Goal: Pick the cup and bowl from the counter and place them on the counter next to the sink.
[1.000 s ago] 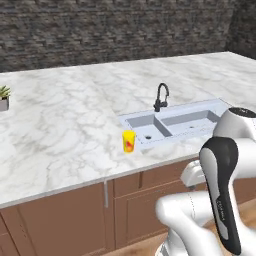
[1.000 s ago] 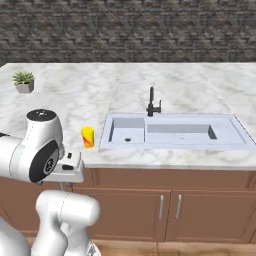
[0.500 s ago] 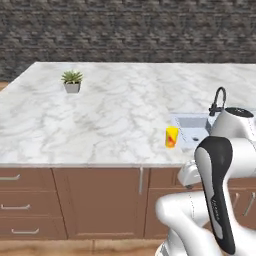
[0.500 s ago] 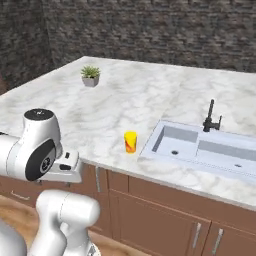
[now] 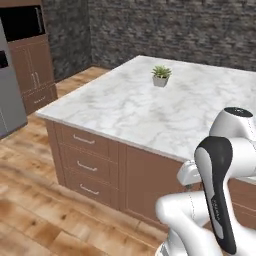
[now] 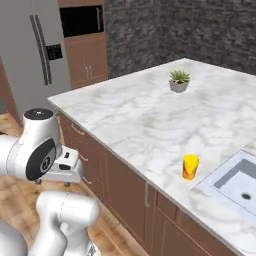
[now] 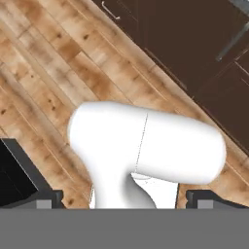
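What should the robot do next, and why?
Probably keep driving to look for the bowl. The cup already stands on the counter beside the sink, no bowl shows there, and the open gripper holds nothing.

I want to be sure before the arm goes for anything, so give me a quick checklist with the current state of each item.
1. Cup upright on the counter beside the sink: ok.
2. Bowl located: cannot tell.
3. Gripper open with nothing between its fingertips: ok.
4. Gripper over the counter: not ok, it faces the wooden floor.
5. Potted plant well apart from the cup: ok.
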